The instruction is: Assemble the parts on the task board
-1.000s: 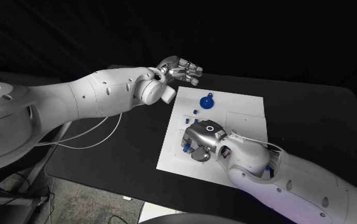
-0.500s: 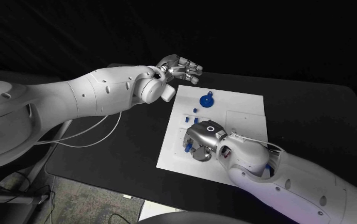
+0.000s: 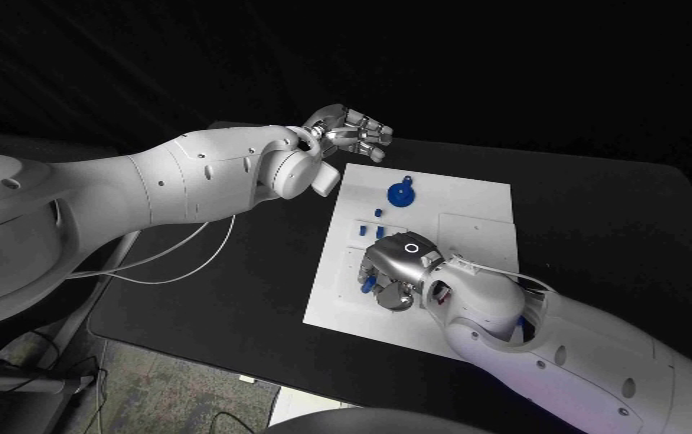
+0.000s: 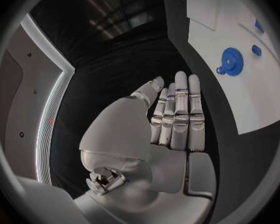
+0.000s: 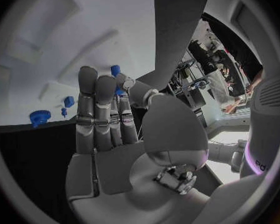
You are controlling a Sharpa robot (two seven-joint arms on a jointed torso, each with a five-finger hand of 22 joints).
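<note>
The white task board (image 3: 483,204) lies in the middle of the black table. At its far end lies a blue gear (image 3: 400,195), which the left wrist view (image 4: 230,62) and the right wrist view (image 5: 39,117) also catch. Small blue parts (image 3: 375,226) stand nearer to me. My right hand (image 3: 392,276) hovers low over the board's near left part. Its thumb and a finger pinch a small blue part (image 5: 115,70). My left hand (image 3: 351,134) is raised beyond the board's far left corner, fingers straight, holding nothing (image 4: 177,109).
A shallow raised rectangle (image 3: 476,239) marks the board's right half. One small blue part stands by the gear, two more nearer to me. A white cable (image 3: 188,254) hangs under my left arm beside the table's left edge.
My right hand has shifted slightly toward me and to the right over the board. The left hand has held still.
</note>
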